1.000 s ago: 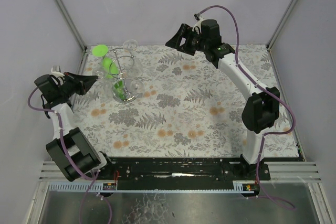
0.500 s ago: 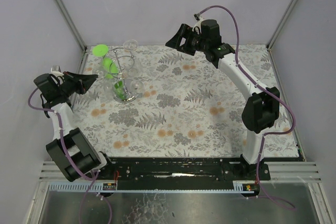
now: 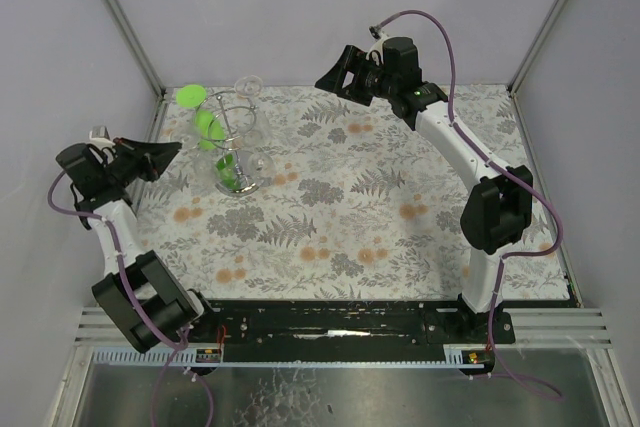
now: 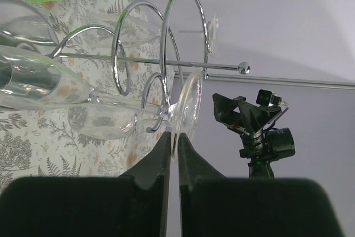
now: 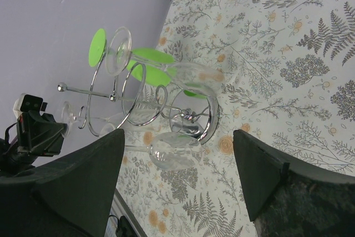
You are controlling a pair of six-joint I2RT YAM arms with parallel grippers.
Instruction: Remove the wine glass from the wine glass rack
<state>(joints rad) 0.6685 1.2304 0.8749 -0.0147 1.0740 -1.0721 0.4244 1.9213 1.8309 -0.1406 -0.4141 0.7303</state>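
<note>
The silver wire wine glass rack (image 3: 232, 117) stands on its round base at the back left of the table. It also shows in the left wrist view (image 4: 166, 62) and the right wrist view (image 5: 208, 120). A clear wine glass (image 3: 262, 162) hangs upside down on the rack's left side, its bowl below and its foot (image 4: 191, 101) up top. My left gripper (image 3: 176, 149) (image 4: 173, 136) is shut on the rim of that foot. My right gripper (image 3: 328, 77) (image 5: 177, 137) is wide open and empty, high to the right of the rack.
Other glasses hang on the rack: green ones (image 3: 208, 127) with a green foot (image 5: 97, 46), and a clear one with its foot up top (image 3: 248, 85). The enclosure's left wall (image 3: 60, 67) stands close behind my left arm. A floral cloth (image 3: 350, 207) covers the table.
My left gripper and wrist have drawn back a little to the left, still closed on the glass foot. The rack and the right arm have not moved.
</note>
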